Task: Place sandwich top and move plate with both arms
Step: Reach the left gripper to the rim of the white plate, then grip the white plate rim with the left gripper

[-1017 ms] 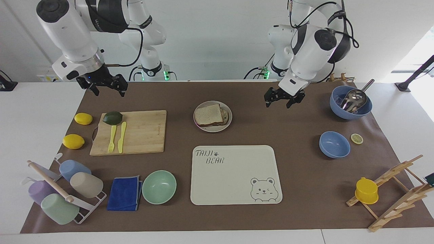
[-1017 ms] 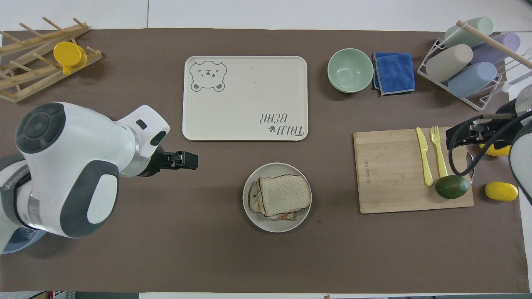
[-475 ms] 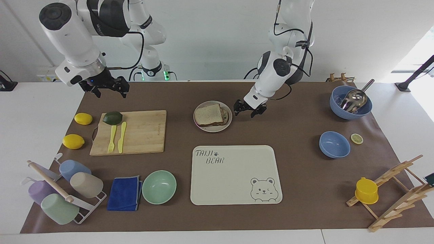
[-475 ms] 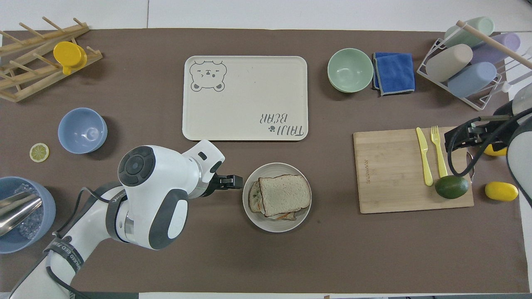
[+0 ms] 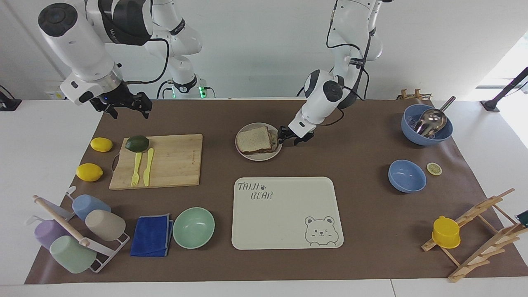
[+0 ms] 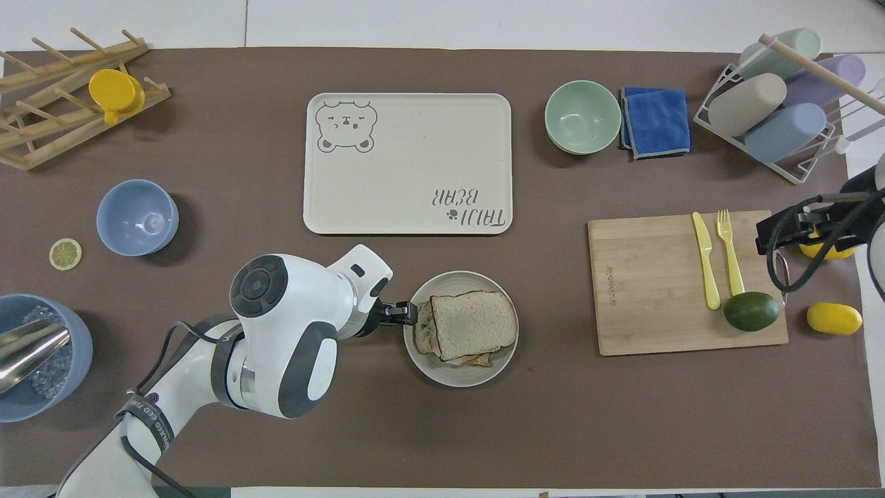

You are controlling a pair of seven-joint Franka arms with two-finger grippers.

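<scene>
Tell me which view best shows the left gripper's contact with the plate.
The facing view: the left gripper sits low at the plate rim, side-on. The overhead view shows only its tips at the rim, height unreadable.

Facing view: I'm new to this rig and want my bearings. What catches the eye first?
The left gripper sits low at the rim of the plate mid-table, which carries a sandwich with the sandwich top already on. The right gripper hangs near the right arm's end. The bear-print tray lies farther from the robots than the plate.
</scene>
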